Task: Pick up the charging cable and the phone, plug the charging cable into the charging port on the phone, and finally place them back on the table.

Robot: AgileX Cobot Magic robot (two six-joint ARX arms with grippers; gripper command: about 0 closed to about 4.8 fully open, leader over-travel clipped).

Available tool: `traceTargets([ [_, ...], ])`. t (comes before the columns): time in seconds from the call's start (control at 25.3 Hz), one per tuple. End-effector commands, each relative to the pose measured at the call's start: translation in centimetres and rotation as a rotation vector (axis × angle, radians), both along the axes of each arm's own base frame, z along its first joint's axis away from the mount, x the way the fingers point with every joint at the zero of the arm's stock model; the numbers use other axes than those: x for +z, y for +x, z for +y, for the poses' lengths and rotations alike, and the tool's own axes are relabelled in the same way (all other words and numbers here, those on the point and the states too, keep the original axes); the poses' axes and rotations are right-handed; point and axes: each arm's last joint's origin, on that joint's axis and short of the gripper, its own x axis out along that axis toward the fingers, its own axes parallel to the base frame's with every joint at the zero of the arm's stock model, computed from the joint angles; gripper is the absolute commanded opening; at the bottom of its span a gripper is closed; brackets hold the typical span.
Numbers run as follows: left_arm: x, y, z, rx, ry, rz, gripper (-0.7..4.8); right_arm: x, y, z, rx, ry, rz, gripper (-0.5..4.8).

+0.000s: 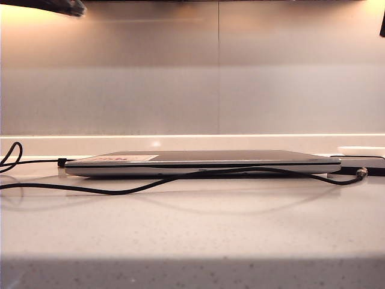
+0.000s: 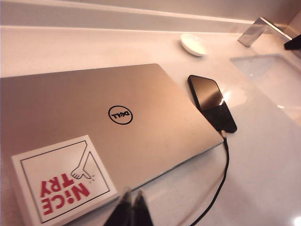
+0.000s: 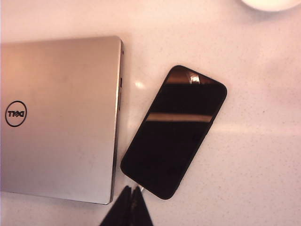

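So both arms are up off the counter right now, and neither has anything visible in it. The left gripper (image 2: 131,207) hangs above the near edge of the closed silver laptop (image 2: 94,122), fingers nearly together with nothing visible between them, right by the white "NICE TRY" sticker (image 2: 61,181) on the lid. The right gripper (image 3: 130,205) is pinched closed and empty, hovering over the gap between the laptop's corner and the near end of the phone (image 3: 176,132). The phone lies flat, screen up, on the table (image 1: 192,241), tilted at an angle just beside the laptop's side edge. The charging cable (image 1: 150,183) snakes along the table in front of the laptop, and in the left wrist view its silver plug (image 2: 224,134) sits right at the end of the phone, though I honestly can't tell whether it's actually seated in the port or just touching. Further back there's a small white dish (image 2: 194,44) near the wall, plus a sink basin (image 2: 268,70) with a faucet (image 2: 261,29) off to the side.
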Motion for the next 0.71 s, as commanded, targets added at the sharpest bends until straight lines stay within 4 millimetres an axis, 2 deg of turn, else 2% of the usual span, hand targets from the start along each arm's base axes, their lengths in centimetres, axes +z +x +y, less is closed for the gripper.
traceTargets([
  [0.04,0.0,-0.7,0.5,-0.021,0.035,-0.063,-0.05,0.1,-1.5,0.0,0.001,0.000,-0.122,-0.05],
  [0.36,-2.0,-2.0,1.5,-0.020,0.040,-0.094,-0.05,-2.2,-5.9,0.0,0.015,-0.009,-0.303,-0.05],
  [0.43,-3.4,-2.5,1.8,-0.021,0.040,-0.097,-0.05,-3.8,-7.8,0.0,0.014,-0.010,-0.315,-0.05],
  [0.51,-4.1,-2.6,1.9,-0.020,0.035,-0.105,-0.05,-4.7,-8.7,0.0,0.015,-0.009,-0.325,-0.05],
  [0.59,-5.4,-2.7,2.1,-0.019,0.012,-0.137,-0.05,-6.5,-10.2,-0.1,0.013,-0.011,-0.394,-0.05],
  [0.71,-6.4,-2.7,2.0,-0.017,0.002,-0.154,-0.05,-7.6,-11.2,-0.1,0.013,-0.010,-0.440,-0.05],
])
